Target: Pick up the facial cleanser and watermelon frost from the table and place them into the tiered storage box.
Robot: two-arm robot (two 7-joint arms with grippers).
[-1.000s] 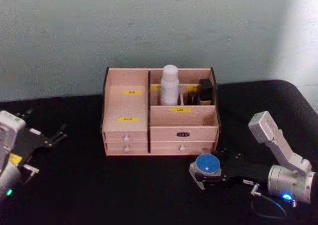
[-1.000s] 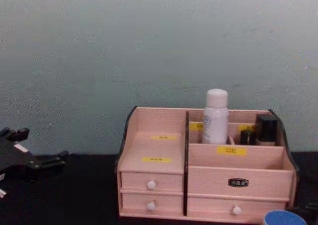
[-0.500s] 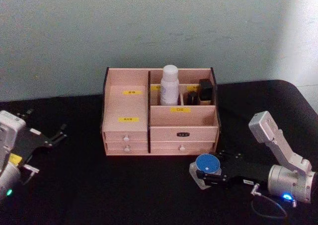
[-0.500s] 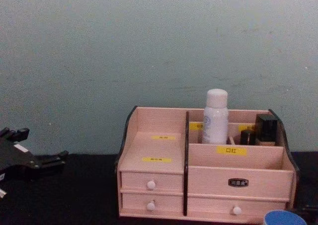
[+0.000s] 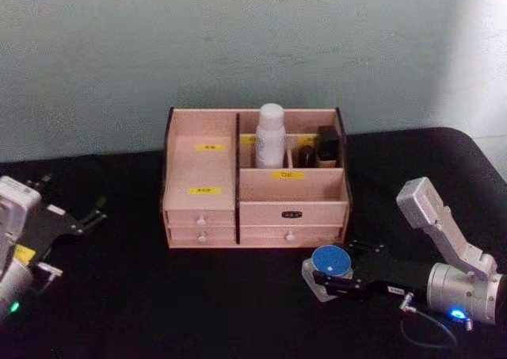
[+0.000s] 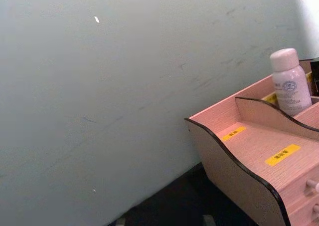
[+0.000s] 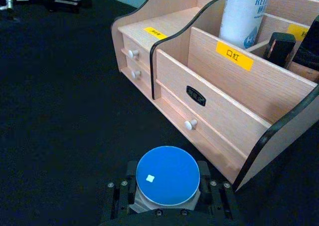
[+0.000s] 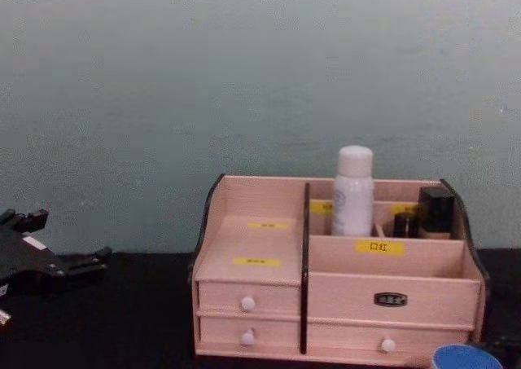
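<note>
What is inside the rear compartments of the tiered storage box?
A white bottle stands upright in the tiered storage box, with two dark containers to its right. The front divider covers their lower parts.

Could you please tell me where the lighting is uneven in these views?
Head view: the wall is brightest at right, and the right gripper holding the jar merges with the black table. Left wrist view: a bright patch on the wall near the bottle.

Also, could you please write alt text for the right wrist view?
The right gripper is closed on a blue-lidded jar just in front of the tiered storage box, which stands on a black table. A white bottle stands upright in one of the box's back compartments.
</note>
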